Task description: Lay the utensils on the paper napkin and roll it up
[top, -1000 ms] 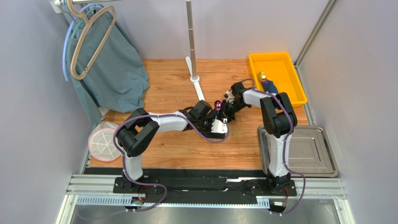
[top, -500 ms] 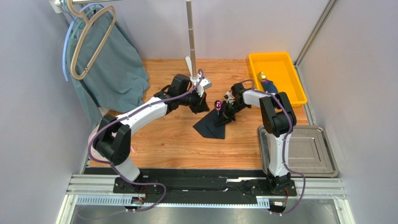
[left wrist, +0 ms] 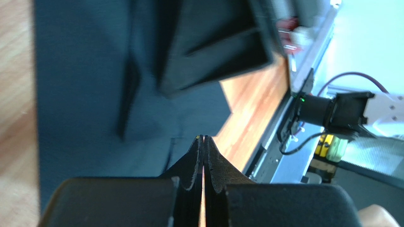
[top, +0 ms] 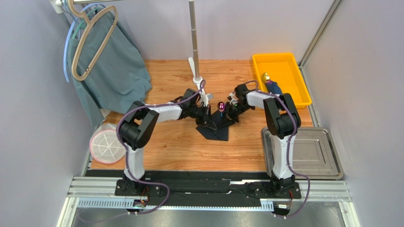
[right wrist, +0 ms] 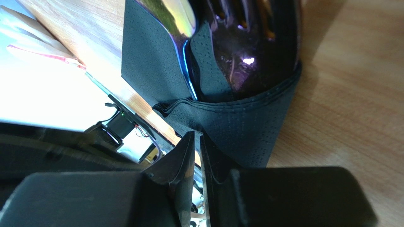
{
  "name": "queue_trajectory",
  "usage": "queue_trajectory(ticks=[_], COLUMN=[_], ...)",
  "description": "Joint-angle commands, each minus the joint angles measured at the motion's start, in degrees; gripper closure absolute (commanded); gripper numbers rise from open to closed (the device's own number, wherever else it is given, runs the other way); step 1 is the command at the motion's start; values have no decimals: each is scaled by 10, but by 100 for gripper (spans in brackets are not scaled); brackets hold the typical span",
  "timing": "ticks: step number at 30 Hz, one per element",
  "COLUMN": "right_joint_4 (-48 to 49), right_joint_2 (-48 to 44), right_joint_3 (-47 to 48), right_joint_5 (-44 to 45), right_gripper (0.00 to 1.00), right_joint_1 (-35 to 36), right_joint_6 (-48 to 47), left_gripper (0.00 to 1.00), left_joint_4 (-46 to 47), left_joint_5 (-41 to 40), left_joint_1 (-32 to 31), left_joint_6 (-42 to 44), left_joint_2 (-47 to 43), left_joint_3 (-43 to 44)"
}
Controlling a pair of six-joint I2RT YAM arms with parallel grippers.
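While paper napkin [right wrist: 237, 127] lies just ahead | left fingers [left wrist: 189, 165] closed, empty | right fingers [right wrist: 175, 165] likewise

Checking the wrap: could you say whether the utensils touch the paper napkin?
Touching: the right wrist view shows the utensils tucked inside the folded paper napkin.

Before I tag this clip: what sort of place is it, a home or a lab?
Most likely a lab test cell: plain grey walls box in a wood-look table, the arm bases sit on an aluminium rail, and a yellow bin and steel tray sit as props.
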Motion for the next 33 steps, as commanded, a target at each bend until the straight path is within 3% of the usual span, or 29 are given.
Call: queue_trajectory(ticks=[1,12,33], right_joint_4=[19,38,30], right_joint_2=[-6,-53,-1], right_joint_3=[-7,25,59], right_joint_5=[16,-24,105], right_gripper=[83,80,82], right_joint_1=[3,0,-3], right_joint_6=[-11,6,12], left_gripper=[100,100,100], left_joint_4=[22,-66,-65], left_joint_5=[-8,-57,-64], left_joint_1=[9,26,25], left_joint_6=[-24,2,6], left_joint_2=[28,88,75], left_joint_3=[20,28,23])
